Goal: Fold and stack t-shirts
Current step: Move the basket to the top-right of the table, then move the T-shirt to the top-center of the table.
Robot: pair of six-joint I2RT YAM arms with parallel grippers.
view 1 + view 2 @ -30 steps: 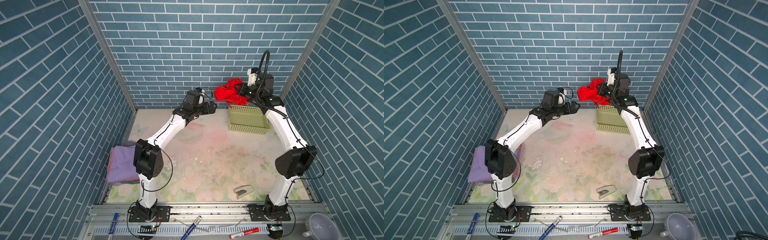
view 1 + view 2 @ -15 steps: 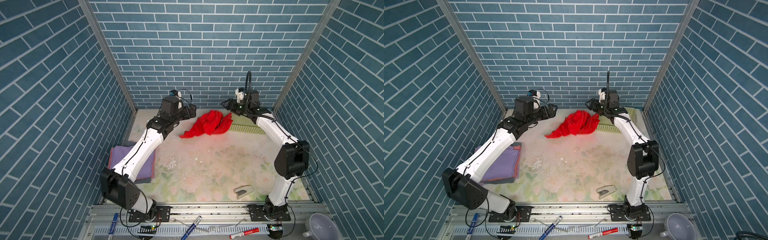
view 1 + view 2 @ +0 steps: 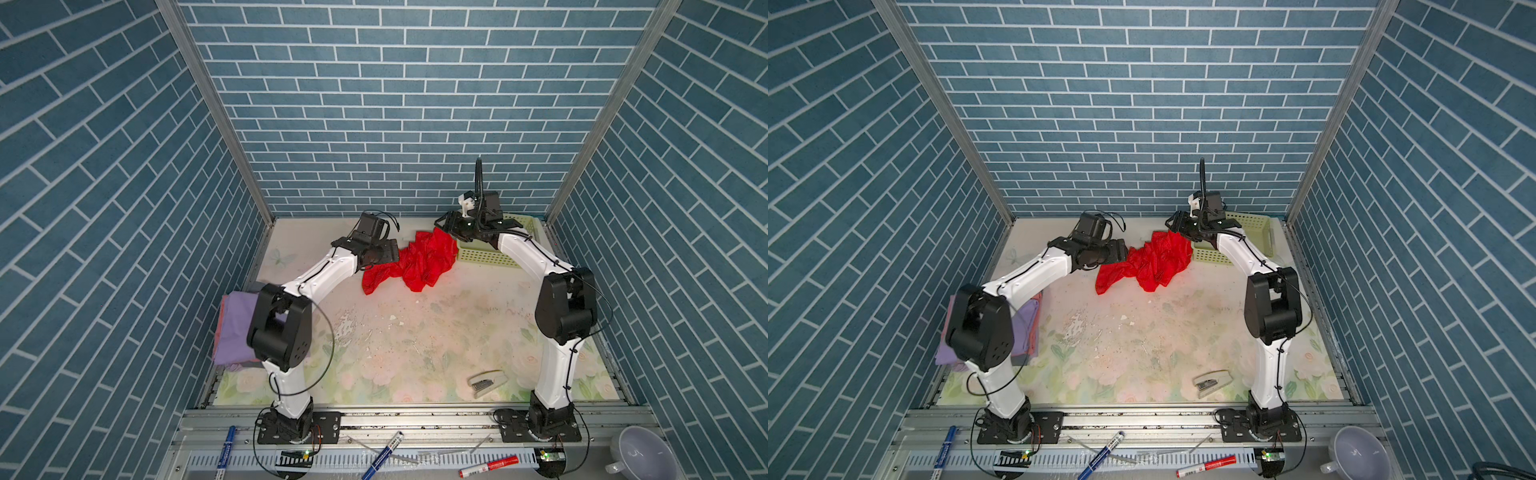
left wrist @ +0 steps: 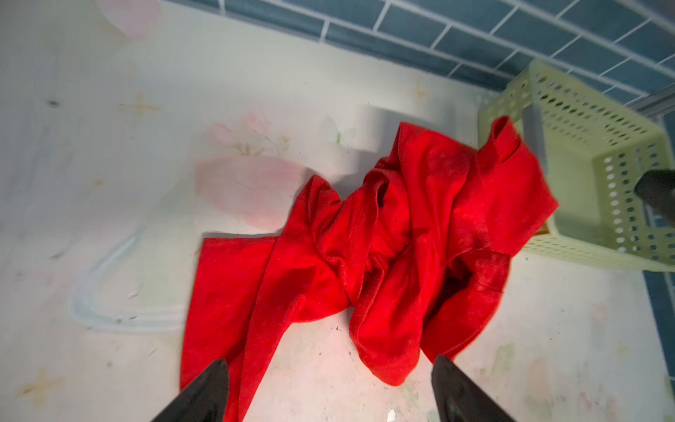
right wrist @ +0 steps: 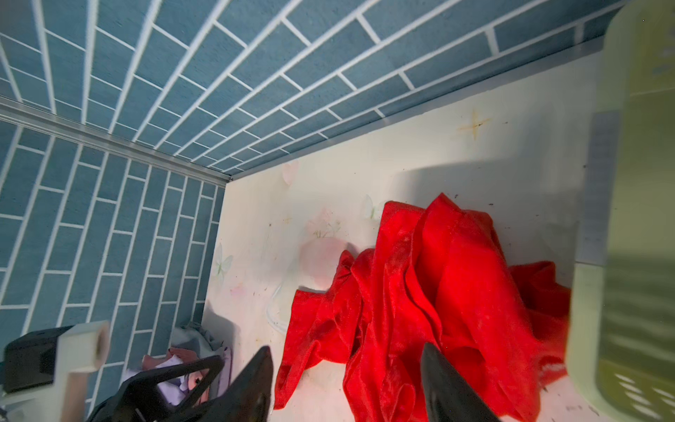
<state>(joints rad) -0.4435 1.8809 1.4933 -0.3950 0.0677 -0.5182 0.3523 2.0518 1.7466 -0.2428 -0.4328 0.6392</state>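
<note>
The red t-shirt (image 3: 419, 266) (image 3: 1154, 262) lies crumpled on the table at the back, just left of the basket. My left gripper (image 3: 388, 257) (image 4: 330, 360) hangs open at its left edge, with one finger over a trailing red flap (image 4: 226, 310). My right gripper (image 3: 442, 224) (image 5: 347, 347) stands open above the shirt's far right part, holding nothing. The red t-shirt (image 5: 438, 292) spreads out below its fingers. A folded stack with a lavender t-shirt (image 3: 235, 324) (image 3: 1025, 328) on top sits at the left table edge, partly hidden by the left arm.
The pale yellow-green perforated basket (image 3: 494, 257) (image 4: 584, 146) stands at the back right corner, touching the shirt. A stapler (image 3: 486, 382) lies front right on the table. Markers lie on the front rail (image 3: 415, 419), with a white cup (image 3: 640, 453) beside it. Brick-patterned walls close in three sides.
The right gripper held the red t-shirt bunched above the basket, then let go. The shirt now lies on the table. The left arm has come in to the shirt's left edge.
</note>
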